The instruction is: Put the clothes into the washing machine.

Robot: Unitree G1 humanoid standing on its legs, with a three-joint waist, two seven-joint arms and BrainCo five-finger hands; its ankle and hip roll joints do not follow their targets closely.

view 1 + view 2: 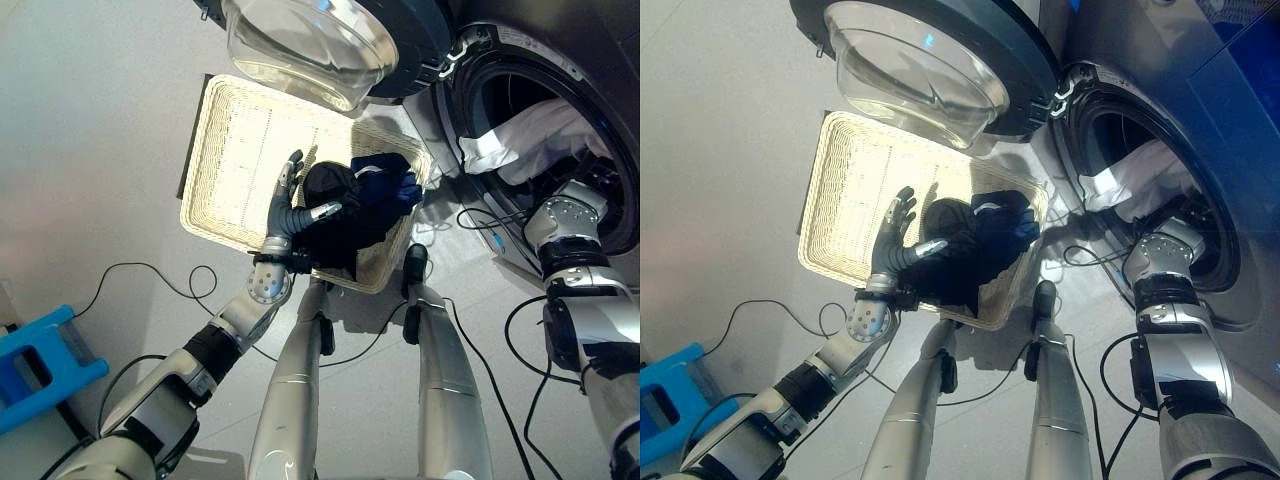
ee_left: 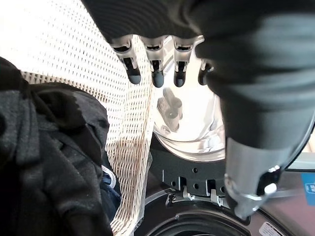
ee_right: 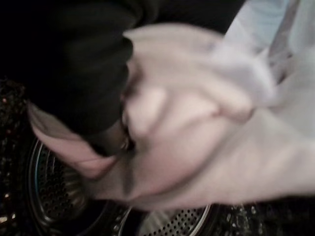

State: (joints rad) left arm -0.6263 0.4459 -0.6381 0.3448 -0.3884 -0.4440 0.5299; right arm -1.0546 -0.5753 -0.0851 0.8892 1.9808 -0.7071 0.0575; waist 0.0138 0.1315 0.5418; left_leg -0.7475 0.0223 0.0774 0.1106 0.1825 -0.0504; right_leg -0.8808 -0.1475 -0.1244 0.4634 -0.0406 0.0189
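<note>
Beside the washing machine point(image 1: 560, 130), a white wicker basket point(image 1: 240, 150) sits on the floor under the open glass door point(image 1: 310, 45). Dark clothes point(image 1: 360, 205) lie heaped at the basket's machine-side end, where the left robot hand point(image 1: 292, 205) hovers above them, fingers straight. A white garment point(image 1: 520, 135) hangs in the drum opening; the right robot hand reaches in at it, though the hand's state cannot be told.

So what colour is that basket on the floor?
Cream-white woven basket, clearest in the left eye view.
</note>
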